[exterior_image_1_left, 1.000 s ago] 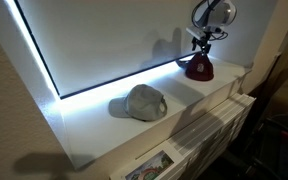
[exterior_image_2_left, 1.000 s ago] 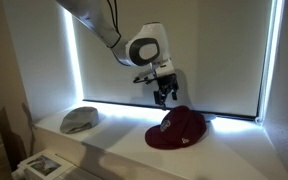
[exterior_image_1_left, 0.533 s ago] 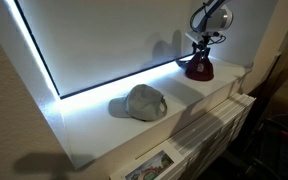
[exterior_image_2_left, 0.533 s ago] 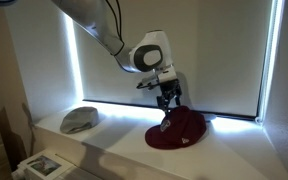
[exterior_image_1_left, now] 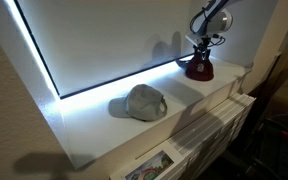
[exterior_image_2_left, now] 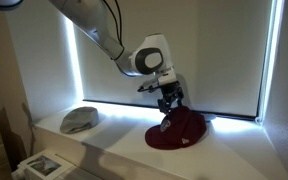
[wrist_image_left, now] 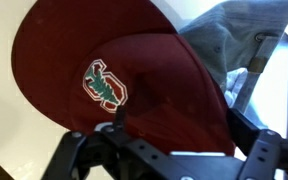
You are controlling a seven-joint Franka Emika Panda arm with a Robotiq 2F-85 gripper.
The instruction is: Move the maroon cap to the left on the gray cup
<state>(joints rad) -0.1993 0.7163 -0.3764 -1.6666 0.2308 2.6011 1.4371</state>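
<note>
A lit blind (exterior_image_2_left: 219, 60) fills the wall behind the maroon cap (exterior_image_2_left: 179, 130), its edges glowing in both exterior views. The white windowsill (exterior_image_2_left: 109, 145) carries the maroon cap near one end, brim flat on the surface and crown up.

Your arm (exterior_image_2_left: 94, 28) reaches down over the maroon cap from above. The gray cap (exterior_image_2_left: 80, 120) lies on the same windowsill, well apart from the maroon cap and nowhere touching it; an exterior view (exterior_image_1_left: 144, 102) shows bare sill between the two.

Your end effector (exterior_image_2_left: 167, 103) hangs directly over the maroon cap's crown, touching it or just short of it; the pictures do not settle which. In the wrist view the fingers (wrist_image_left: 79, 150) stand spread wide on either side of the crown, so the jaws look fully apart and grip nothing. The pale logo (wrist_image_left: 104, 85) sits on the front of the maroon cap, ahead of the fingers.

By this showing you are at the approach, about to take hold. Nothing of the move itself is done: the grasp, the lift, the carry across to the gray cap and the release onto it all remain.
</note>
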